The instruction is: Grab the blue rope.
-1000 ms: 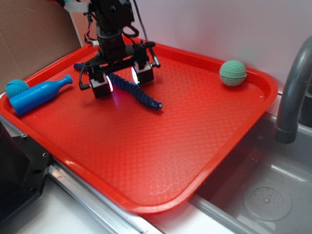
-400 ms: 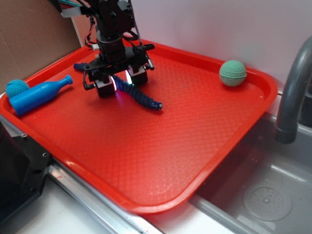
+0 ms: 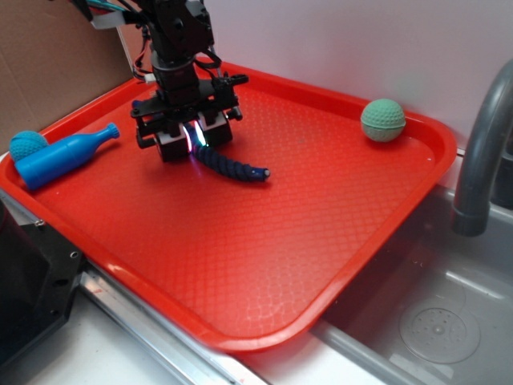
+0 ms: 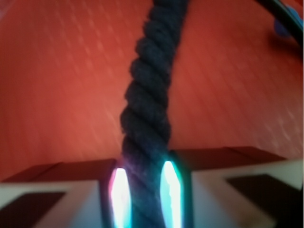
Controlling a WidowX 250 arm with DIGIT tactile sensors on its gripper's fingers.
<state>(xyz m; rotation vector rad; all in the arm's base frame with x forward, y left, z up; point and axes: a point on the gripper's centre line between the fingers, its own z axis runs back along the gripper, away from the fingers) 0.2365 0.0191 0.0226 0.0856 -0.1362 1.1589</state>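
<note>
The blue rope (image 3: 232, 167), a dark navy twisted cord, lies on the red tray (image 3: 264, 241) near its back left. In the wrist view the blue rope (image 4: 149, 99) runs straight up the frame and passes between the two lit fingers. My gripper (image 3: 194, 141) is down over the rope's left part and shut on it; the pads (image 4: 170, 190) press both sides of the cord. The rope's right end pokes out free towards the tray's middle. Its left part is hidden behind the gripper.
A bright blue plastic bottle (image 3: 60, 156) lies at the tray's left edge beside a teal ball (image 3: 26, 145). A green ball (image 3: 382, 120) sits at the back right. A grey tap (image 3: 481, 152) and a sink (image 3: 433, 321) are on the right.
The fingers have come together from wide apart onto the rope. The rope's free end has swung slightly, lying flatter across the tray.
</note>
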